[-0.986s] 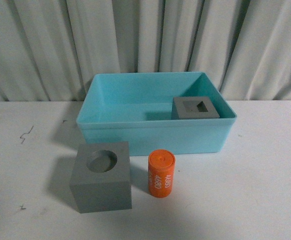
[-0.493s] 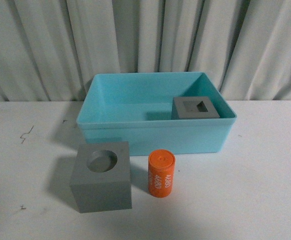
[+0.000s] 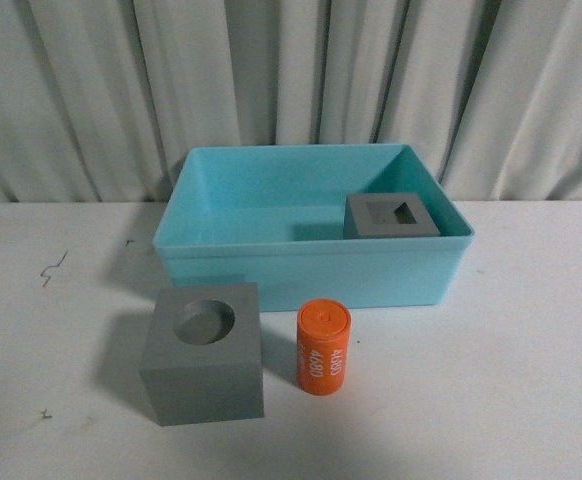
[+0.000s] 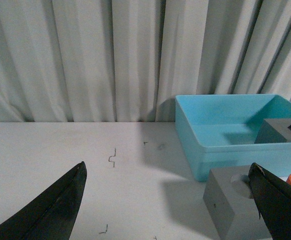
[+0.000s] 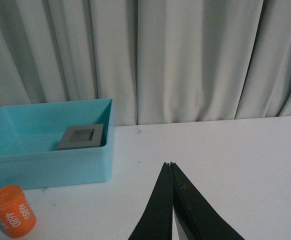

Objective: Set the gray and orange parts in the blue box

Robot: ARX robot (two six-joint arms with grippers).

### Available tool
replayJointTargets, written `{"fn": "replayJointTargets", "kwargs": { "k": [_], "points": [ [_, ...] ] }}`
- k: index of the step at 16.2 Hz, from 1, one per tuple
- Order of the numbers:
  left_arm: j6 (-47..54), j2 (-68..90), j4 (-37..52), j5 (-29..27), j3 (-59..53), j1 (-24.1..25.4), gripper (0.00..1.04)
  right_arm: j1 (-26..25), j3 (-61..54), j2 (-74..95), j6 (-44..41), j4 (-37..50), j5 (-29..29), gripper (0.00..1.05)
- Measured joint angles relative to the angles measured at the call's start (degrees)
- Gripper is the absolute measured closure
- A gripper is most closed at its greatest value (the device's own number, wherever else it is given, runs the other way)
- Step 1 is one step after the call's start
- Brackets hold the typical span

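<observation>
The blue box (image 3: 311, 268) stands at the middle back of the white table. A gray cube with a rectangular recess (image 3: 391, 216) sits inside it at the right. A gray cube with a round recess (image 3: 203, 352) stands on the table in front of the box's left part. The orange cylinder (image 3: 323, 348) with white lettering stands upright just right of that cube. Neither gripper shows in the front view. My left gripper (image 4: 168, 172) is open and empty, with the round-recess cube (image 4: 235, 207) by one fingertip. My right gripper (image 5: 171, 164) is shut and empty, well apart from the cylinder (image 5: 11, 211) and box (image 5: 50, 162).
Pale curtains (image 3: 291, 80) hang close behind the table. Small dark marks (image 3: 51, 268) lie on the table's left part. The box (image 4: 225, 145) and the recessed cube inside it (image 4: 281, 131) also show in the left wrist view.
</observation>
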Motion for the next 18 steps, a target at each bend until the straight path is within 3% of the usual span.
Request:
{"fn": "replayJointTargets", "kwargs": {
  "k": [7,9,10,11,12,13,15,18],
  "points": [
    [0.0,0.0,0.0,0.0,0.0,0.0,0.07,0.0,0.0,-6.5,0.0,-6.4,0.0,1.03],
    [0.0,0.0,0.1,0.0,0.0,0.0,0.07,0.0,0.1,-16.3,0.0,-16.5,-0.1,1.03],
    [0.0,0.0,0.0,0.0,0.0,0.0,0.07,0.0,0.0,-16.3,0.0,-16.8,-0.2,0.89],
    [-1.6,1.2,-5.2,-0.2,1.5,-0.3,0.07,0.0,0.0,-16.3,0.0,-16.7,-0.1,0.55],
    [-7.8,11.7,-16.5,-0.8,7.6,-1.9,0.07,0.0,0.0,-16.3,0.0,-16.7,-0.1,0.42],
    [-14.4,23.8,-16.7,-1.1,12.2,-4.5,0.07,0.0,0.0,-16.3,0.0,-16.7,-0.2,0.31],
    [-20.1,42.0,-4.6,-1.5,16.1,-11.2,0.07,0.0,0.0,-16.3,0.0,-16.7,-0.2,0.06],
    [-20.1,65.1,10.8,-0.2,21.9,-17.6,0.07,0.0,0.0,-16.3,0.0,-16.7,-0.2,0.06]
  ]
}}
